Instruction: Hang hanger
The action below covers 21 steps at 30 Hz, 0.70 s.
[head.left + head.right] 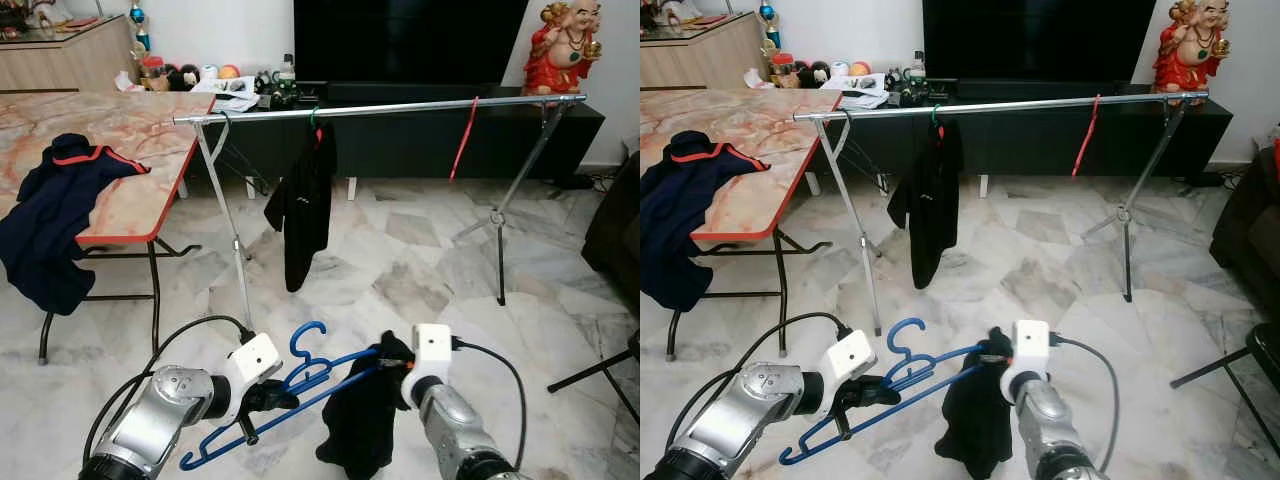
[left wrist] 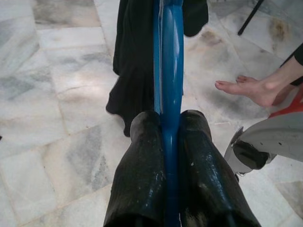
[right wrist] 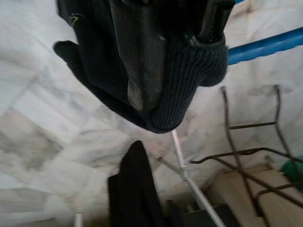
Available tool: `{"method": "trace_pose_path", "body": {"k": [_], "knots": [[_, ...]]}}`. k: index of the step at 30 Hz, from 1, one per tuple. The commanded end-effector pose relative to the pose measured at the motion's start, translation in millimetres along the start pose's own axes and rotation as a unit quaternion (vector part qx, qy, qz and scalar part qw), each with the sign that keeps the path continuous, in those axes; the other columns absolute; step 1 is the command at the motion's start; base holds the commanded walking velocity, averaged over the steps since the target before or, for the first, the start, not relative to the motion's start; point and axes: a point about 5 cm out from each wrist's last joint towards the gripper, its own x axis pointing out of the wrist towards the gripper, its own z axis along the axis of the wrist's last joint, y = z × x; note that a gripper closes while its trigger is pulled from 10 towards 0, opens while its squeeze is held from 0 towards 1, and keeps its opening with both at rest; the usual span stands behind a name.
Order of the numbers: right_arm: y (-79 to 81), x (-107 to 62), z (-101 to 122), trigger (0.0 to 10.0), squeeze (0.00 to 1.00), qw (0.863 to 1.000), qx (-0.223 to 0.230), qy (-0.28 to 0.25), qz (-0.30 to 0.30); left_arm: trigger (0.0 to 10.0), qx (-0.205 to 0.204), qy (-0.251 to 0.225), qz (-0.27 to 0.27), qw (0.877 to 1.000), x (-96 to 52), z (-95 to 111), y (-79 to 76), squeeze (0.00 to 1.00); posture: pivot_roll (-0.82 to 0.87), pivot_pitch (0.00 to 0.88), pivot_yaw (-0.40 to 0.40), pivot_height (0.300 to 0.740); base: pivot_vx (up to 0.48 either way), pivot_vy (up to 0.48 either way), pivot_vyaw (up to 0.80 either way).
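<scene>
A blue plastic hanger (image 1: 300,385) lies level in front of me, low over the marble floor. My left gripper (image 1: 268,398) is shut on its left arm (image 2: 169,94). A black garment (image 1: 362,420) hangs from the hanger's right end, where my right gripper (image 1: 392,362) is shut on the ribbed collar (image 3: 187,71). Farther ahead stands a silver clothes rail (image 1: 380,108) with one black shirt (image 1: 303,205) hanging on it and a red hanger (image 1: 463,140) further right.
A marble-topped table (image 1: 130,150) with a navy garment (image 1: 55,215) draped over its edge stands at the left. A dark TV cabinet (image 1: 420,130) runs behind the rail. A person's bare foot (image 2: 251,90) rests on the floor near me. A dark seat (image 1: 615,235) sits at right.
</scene>
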Motion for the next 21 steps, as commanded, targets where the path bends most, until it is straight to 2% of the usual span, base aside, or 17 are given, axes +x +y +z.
{"method": "trace_pose_path", "body": {"k": [1, 5, 11, 15, 19, 21], "knots": [[5.6, 4.4, 14.1, 10.0, 0.00, 0.999, -0.006, -0.018, 0.025, 10.0, -0.005, -0.012, 0.006, 1.000, -3.4, 3.2, 3.7, 0.00, 0.16, 0.000, -0.021, 0.740, 0.000, 0.000, 0.00], [7.0, 4.8, 15.8, 10.0, 0.00, 0.999, -0.022, -0.014, 0.039, 10.0, -0.004, -0.013, 0.025, 1.000, -1.9, 3.4, 5.8, 0.00, 0.16, 0.000, -0.021, 0.740, 0.000, 0.000, 0.00], [-11.7, 3.0, 24.4, 10.0, 0.00, 0.999, 0.001, -0.023, -0.031, 10.0, 0.006, 0.005, 0.058, 0.998, 3.0, 1.1, 10.5, 0.00, 0.15, 0.000, -0.023, 0.740, 0.000, 0.000, 0.00], [-14.8, 2.4, 27.9, 10.0, 0.00, 0.999, 0.006, -0.032, -0.040, 10.0, 0.009, 0.006, 0.063, 0.998, 3.9, 1.5, 11.6, 0.00, 0.15, 0.000, -0.024, 0.740, 0.000, 0.000, 0.00], [-13.2, 3.0, 31.4, 10.0, 0.00, 0.999, -0.002, -0.037, -0.035, 10.0, 0.011, 0.011, 0.069, 0.998, 4.7, 0.1, 12.6, 0.00, 0.15, 0.000, -0.024, 0.740, 0.000, 0.000, 0.00], [-2.6, 4.7, 35.8, 10.0, 0.00, 0.999, -0.024, -0.047, 0.012, 10.0, 0.007, 0.010, 0.068, 0.998, 5.2, -0.7, 12.0, 0.00, 0.14, 0.000, -0.024, 0.740, 0.000, 0.000, 0.00]]}}
